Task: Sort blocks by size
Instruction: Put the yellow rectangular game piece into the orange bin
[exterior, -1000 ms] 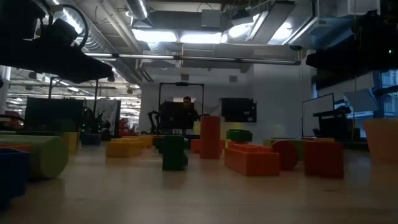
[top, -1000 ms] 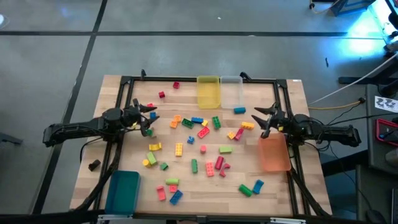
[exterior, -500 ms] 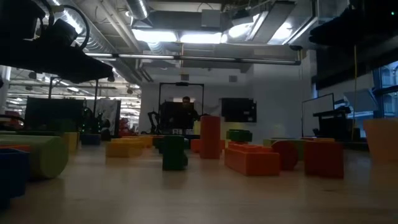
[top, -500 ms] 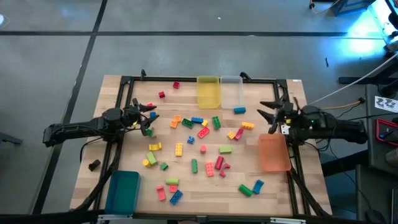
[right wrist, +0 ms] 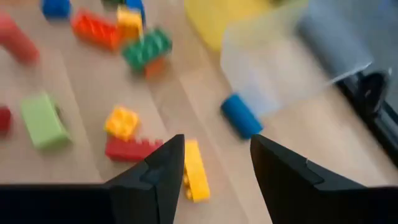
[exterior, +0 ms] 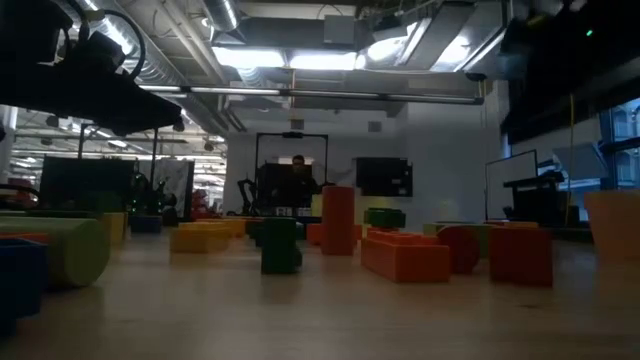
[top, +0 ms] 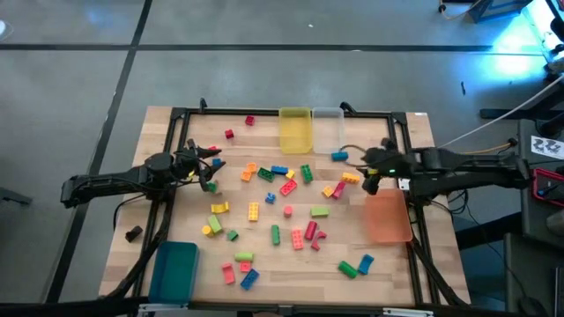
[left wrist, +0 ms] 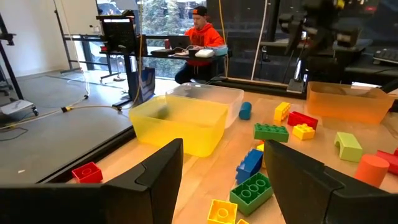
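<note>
Many small blocks in red, yellow, green, blue, orange and pink lie scattered on the wooden table (top: pixel 264 264) between the two arms. My left gripper (top: pixel 210 167) is open and empty at the left, beside an orange block (top: pixel 248 171); its wrist view (left wrist: pixel 221 149) looks across green (left wrist: pixel 252 190) and blue blocks toward the bins. My right gripper (top: pixel 368 174) is open and tipped down above a long yellow block (top: pixel 351 177). In the right wrist view (right wrist: pixel 217 146) that yellow block (right wrist: pixel 194 169) lies on the table just past the fingers, beside a red block (right wrist: pixel 127 149).
A yellow bin (top: pixel 296 130) and a clear bin (top: pixel 328 129) stand at the far edge. An orange bin (top: pixel 388 217) is at the right, under my right arm. A teal bin (top: pixel 174 271) is at the near left. A blue cylinder (right wrist: pixel 241 116) lies by the clear bin. A person sits beyond the table (left wrist: pixel 202 31).
My right gripper first drew back a little toward the table's right edge, then swung toward the left and tipped downward, and now stands over the long yellow block near the orange bin. No block has moved.
</note>
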`<state>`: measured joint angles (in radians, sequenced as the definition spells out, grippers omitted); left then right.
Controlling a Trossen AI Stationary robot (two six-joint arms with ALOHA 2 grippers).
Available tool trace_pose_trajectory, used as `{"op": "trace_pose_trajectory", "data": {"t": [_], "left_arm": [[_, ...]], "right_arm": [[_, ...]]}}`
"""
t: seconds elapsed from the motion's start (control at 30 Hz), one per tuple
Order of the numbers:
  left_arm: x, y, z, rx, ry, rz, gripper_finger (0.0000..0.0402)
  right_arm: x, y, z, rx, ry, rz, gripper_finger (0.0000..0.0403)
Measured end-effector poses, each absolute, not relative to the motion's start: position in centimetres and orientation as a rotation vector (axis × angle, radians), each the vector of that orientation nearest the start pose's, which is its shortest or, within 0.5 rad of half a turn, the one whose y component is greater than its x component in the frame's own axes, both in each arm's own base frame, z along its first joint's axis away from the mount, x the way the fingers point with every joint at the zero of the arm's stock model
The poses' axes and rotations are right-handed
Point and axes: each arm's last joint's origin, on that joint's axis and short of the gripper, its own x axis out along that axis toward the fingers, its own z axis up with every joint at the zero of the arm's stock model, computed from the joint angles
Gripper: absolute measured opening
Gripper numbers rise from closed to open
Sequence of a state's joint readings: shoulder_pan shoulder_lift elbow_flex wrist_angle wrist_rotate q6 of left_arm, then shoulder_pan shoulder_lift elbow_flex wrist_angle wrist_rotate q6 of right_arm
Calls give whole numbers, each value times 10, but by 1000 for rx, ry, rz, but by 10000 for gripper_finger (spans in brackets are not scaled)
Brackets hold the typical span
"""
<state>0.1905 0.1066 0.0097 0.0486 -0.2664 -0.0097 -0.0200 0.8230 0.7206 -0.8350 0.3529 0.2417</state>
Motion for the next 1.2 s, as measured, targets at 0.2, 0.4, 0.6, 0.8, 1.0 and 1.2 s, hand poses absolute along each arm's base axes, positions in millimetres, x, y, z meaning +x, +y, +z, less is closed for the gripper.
{"op": "trace_pose_trajectory", "data": {"t": [0.2,0.4,0.6,0.8,1.0,1.2], "left_arm": [[99,27,163,-6,47,457,210],[99,27,163,-6,47,457,210],[99,27,163,-6,47,457,210],[99,27,163,-6,47,457,210],[99,27,163,-6,47,457,210],[99,27,163,-6,47,457,210]], "right_arm": [[170,-11,226,64,1117,-399,186],[187,-17,201,73,1281,-410,186],[195,-40,181,126,1408,-431,186],[194,-60,169,247,1472,-376,186],[195,-73,163,282,1472,-335,186],[198,-75,160,248,1466,-294,167]]}}
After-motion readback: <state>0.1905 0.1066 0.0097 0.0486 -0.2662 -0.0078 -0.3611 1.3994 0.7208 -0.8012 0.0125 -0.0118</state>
